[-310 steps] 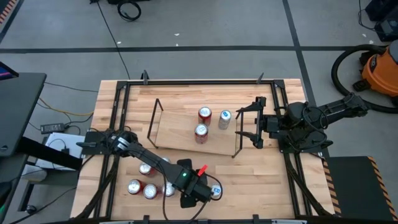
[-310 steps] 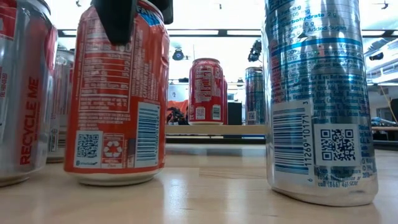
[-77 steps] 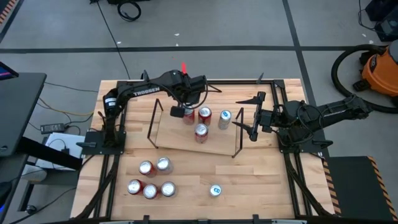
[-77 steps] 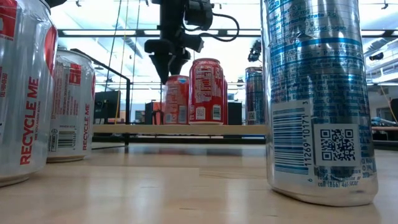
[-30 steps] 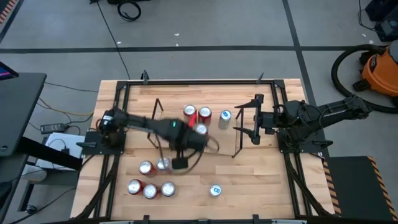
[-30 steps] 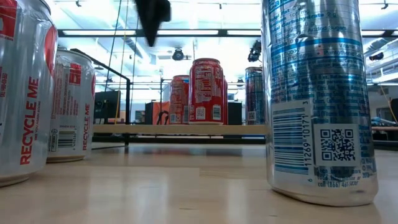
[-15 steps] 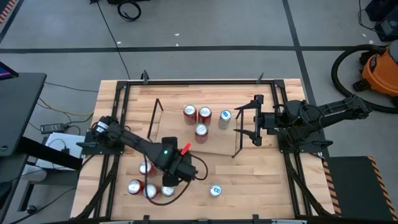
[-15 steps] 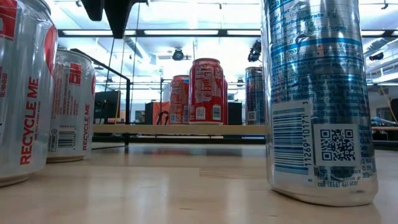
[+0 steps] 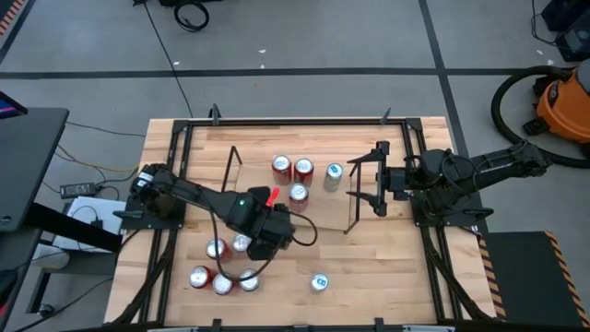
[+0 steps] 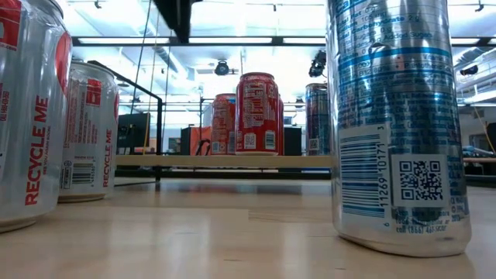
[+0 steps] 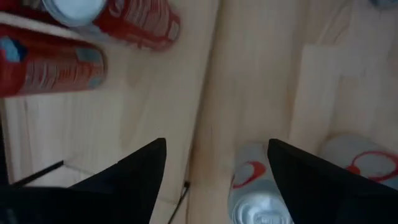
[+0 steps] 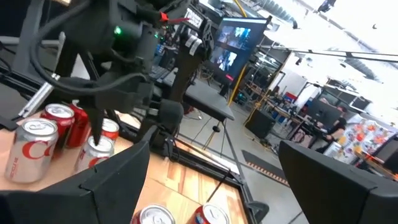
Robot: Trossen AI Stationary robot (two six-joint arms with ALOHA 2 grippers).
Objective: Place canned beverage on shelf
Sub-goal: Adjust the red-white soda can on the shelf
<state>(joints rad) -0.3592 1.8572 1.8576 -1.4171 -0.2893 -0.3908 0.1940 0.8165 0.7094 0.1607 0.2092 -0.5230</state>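
Since half a second ago the left claw (image 9: 259, 247) has shifted back toward the shelf (image 9: 267, 205), jaws apart over a silver can (image 11: 259, 198), gripping nothing. Four cans (image 9: 299, 193) stand on the shelf at mid-counter (image 9: 396, 258), six elsewhere on the counter near its front edge. The right claw (image 9: 367, 182) waits open at the shelf's right end.

light: bright overhead, even | low view: backlit glare | left wrist: motion-blurred

4 cans (image 9: 297, 175) stand on the shelf (image 9: 267, 205); 5 cans (image 9: 223, 266) cluster on the tabletop (image 9: 387, 267) in front.
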